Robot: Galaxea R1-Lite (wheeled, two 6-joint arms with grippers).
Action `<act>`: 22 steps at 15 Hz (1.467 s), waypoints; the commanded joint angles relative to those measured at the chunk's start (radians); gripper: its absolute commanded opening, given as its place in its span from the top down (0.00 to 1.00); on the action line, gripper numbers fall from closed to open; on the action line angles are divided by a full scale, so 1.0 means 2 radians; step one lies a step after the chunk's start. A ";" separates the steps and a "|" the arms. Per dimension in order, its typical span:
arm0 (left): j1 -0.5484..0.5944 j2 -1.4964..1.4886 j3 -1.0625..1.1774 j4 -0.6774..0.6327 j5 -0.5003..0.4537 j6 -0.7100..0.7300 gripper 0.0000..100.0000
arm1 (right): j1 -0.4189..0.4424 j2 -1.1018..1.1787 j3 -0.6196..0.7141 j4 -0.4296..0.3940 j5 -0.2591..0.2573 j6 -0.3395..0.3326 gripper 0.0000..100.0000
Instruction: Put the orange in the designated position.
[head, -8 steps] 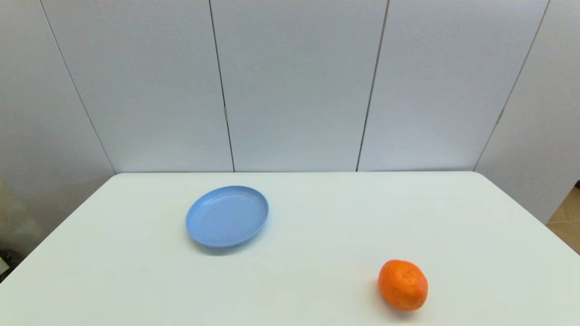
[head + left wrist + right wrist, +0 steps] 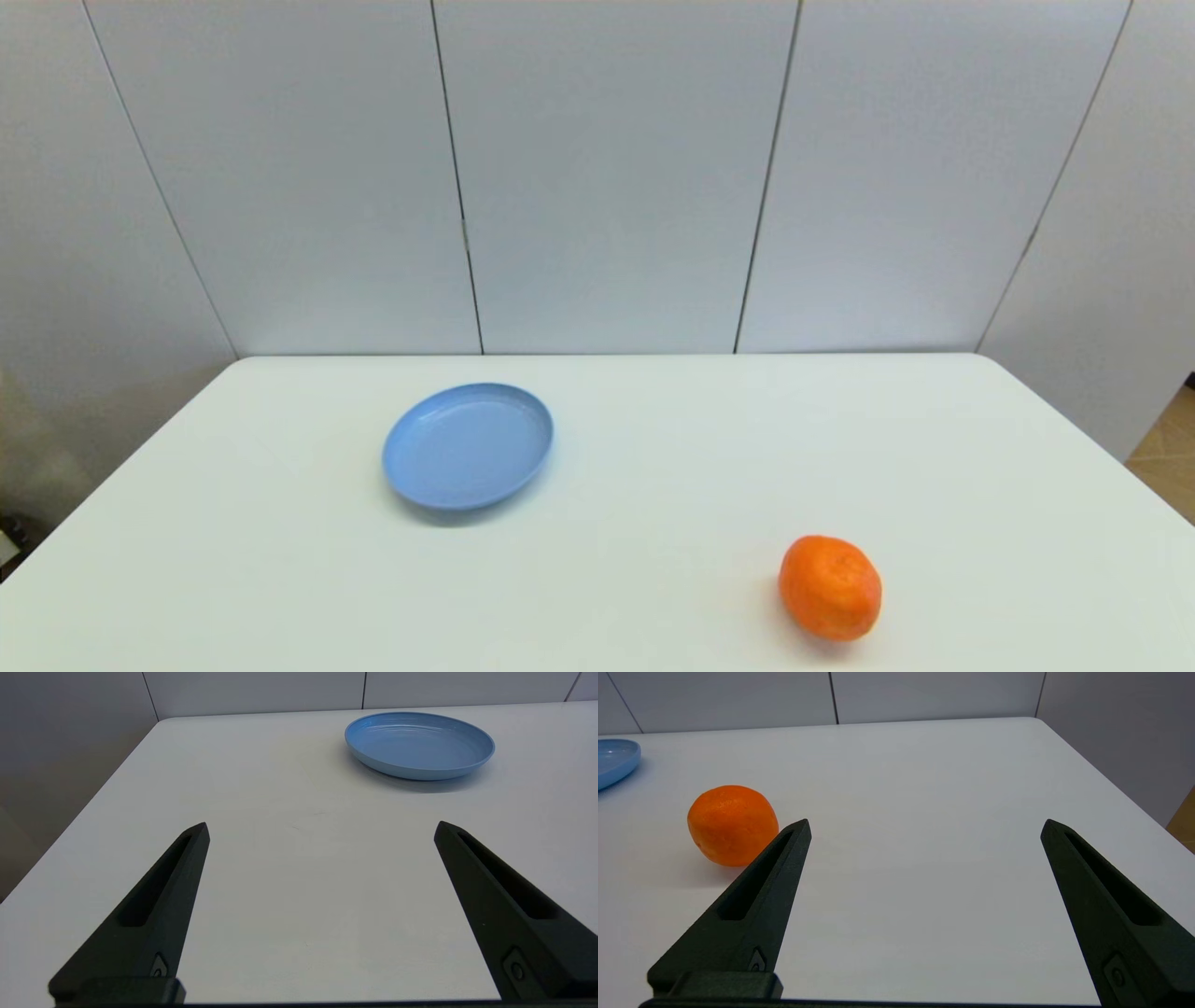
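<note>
**Orange waits alone on the table, both hands back and spread**

Starting at the left, the left hand (image 2: 321, 828) hangs low over the near-left part of the table (image 2: 653, 448), its two black fingers spread wide with nothing between them. It looks parked: it faces the blue plate (image 2: 468, 446), which sits left of centre toward the far side, well apart from everything else and with nothing on it. The plate seems to be a bystander here rather than the goal, since the spot meant for the fruit carries no mark that I can make out on the white surface.

Moving right, the orange (image 2: 830, 587) rests on the near-right part of the table, untouched. The right hand (image 2: 926, 826) hovers just near of it, fingers likewise spread wide and holding nothing; from its own camera the fruit lies off to the left of the gap, just beyond one fingertip, so it would likely need to swing left before closing. By its nearness this arm looks the one to do the picking.

No brand, label or writing is readable anywhere.
</note>
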 commanded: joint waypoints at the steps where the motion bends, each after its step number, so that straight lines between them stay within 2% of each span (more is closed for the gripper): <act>1: -0.001 0.001 0.001 0.000 0.000 0.000 0.00 | 0.000 0.000 0.000 0.000 0.000 0.000 0.00; 12: 0.000 0.015 -0.012 0.000 0.015 0.000 0.00 | 0.000 0.000 0.000 0.000 0.000 0.000 0.00; 16: -0.001 0.099 -0.083 0.000 0.014 0.023 0.00 | 0.000 0.000 0.000 0.000 0.000 0.000 0.00; 18: -0.007 0.143 -0.128 0.000 -0.003 0.023 0.00 | 0.000 0.000 0.000 0.000 0.000 0.000 0.00; 20: -0.040 0.193 -0.165 -0.002 -0.015 0.027 0.00 | 0.000 0.000 0.000 0.000 0.000 0.000 0.00; 22: -0.098 0.238 -0.203 -0.002 -0.015 0.027 0.00 | 0.000 0.000 0.000 0.000 0.000 0.000 0.00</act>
